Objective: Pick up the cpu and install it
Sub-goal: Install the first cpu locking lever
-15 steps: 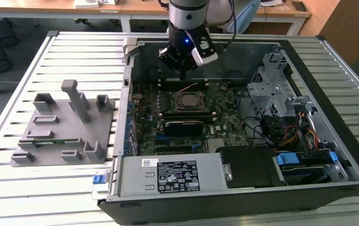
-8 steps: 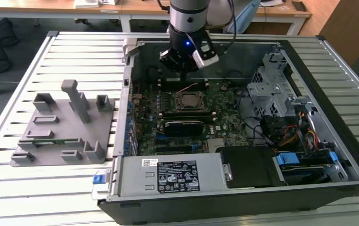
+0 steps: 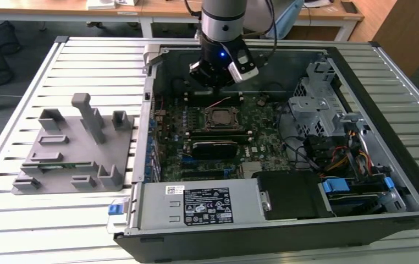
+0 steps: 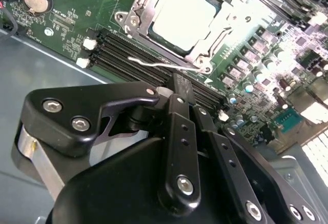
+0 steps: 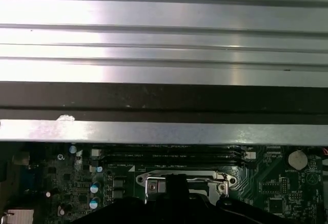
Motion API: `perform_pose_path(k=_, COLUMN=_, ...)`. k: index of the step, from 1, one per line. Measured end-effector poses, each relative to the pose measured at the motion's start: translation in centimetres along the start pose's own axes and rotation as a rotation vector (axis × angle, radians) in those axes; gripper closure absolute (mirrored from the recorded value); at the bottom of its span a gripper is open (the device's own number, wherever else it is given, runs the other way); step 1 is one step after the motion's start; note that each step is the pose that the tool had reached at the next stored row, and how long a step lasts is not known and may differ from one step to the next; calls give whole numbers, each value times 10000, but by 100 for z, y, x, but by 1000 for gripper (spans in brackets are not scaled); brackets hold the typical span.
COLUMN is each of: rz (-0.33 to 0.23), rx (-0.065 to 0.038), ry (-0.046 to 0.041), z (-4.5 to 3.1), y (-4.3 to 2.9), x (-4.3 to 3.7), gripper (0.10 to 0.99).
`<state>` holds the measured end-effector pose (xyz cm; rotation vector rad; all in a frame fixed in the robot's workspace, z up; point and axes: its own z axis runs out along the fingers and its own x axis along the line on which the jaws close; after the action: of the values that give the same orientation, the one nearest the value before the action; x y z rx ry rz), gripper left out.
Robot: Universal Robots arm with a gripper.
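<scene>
The cpu point(image 4: 184, 16), a silvery-white square, lies flat inside the metal socket frame point(image 4: 141, 16) on the green motherboard point(image 3: 261, 137). A thin wire lever point(image 4: 154, 62) lies along the frame's side nearest the gripper. My gripper point(image 4: 179, 83) hovers just off the socket, over the memory slots point(image 4: 128, 52), its black fingers point(image 4: 180, 98) pressed together with nothing between them. In the exterior view the gripper point(image 3: 213, 82) hangs inside the open computer case, above the board just beyond the socket point(image 3: 217, 117). The first wrist view has the socket frame point(image 5: 184, 180) below the case wall.
A grey plastic holder block point(image 3: 77, 148) stands on the slatted table point(image 3: 18, 220) at the exterior view's left. Inside the case are a metal drive cage point(image 3: 319, 104), cables point(image 3: 341, 159) and a power supply point(image 3: 202, 203). The case wall point(image 5: 164, 98) rises close behind the gripper.
</scene>
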<state>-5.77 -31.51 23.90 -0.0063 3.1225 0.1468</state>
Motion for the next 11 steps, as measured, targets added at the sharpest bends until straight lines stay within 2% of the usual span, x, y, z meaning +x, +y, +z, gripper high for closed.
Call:
perform_pose_path(k=6, rz=-84, rx=-1, ry=8, z=69, y=-7, x=-33, gripper=980)
perform_pose_path(k=11, rz=-91, rx=-1, ry=8, z=92, y=-8, x=-83, gripper=980)
